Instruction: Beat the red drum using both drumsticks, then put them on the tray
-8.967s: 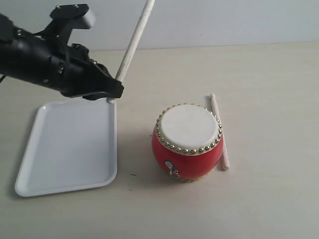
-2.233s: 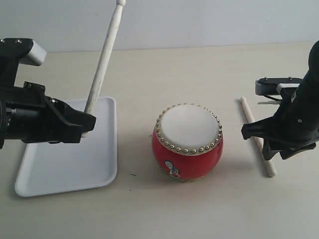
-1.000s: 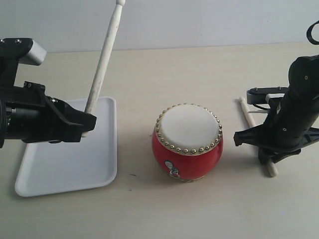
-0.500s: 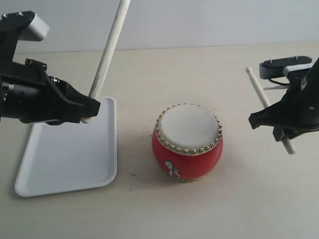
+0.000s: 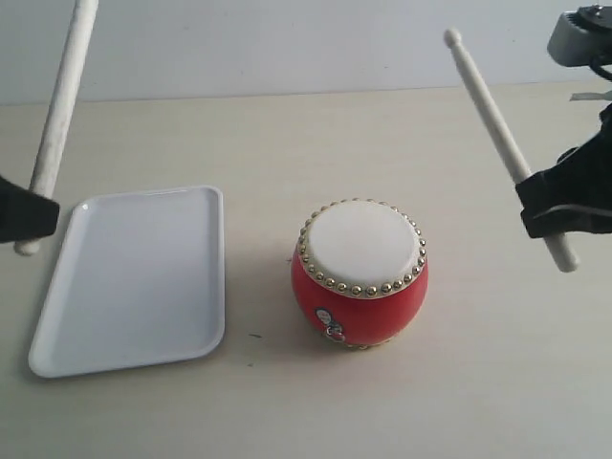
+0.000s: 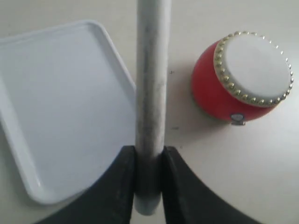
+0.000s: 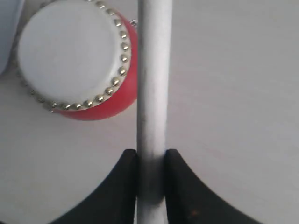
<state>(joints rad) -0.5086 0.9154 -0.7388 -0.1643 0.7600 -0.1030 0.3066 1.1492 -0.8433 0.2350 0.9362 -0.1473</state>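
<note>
The left fingers (image 6: 122, 186) clamp a thin pale wooden drumstick (image 6: 152, 84) near its butt — the right fingers (image 7: 122, 186), a second pale stick (image 7: 153, 70). Below, between them, sits the round red cream-skinned drum (image 5: 360, 277); the flat white plastic tray (image 5: 134, 277) lies under the left fingers. Butt-end grips may let the sticks pivot on impact.

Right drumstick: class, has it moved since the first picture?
Yes. The drumstick has left the table beside the red drum; the right gripper holds it raised, farther right.

Count: 2 drumsticks: left drumstick (image 5: 60, 105), right drumstick (image 5: 494, 120). 1 drum (image 5: 360, 277). 1 tray (image 5: 134, 277). 2 grippers: left gripper (image 6: 149, 170), right gripper (image 7: 150, 172). 1 table (image 5: 287, 134).
</note>
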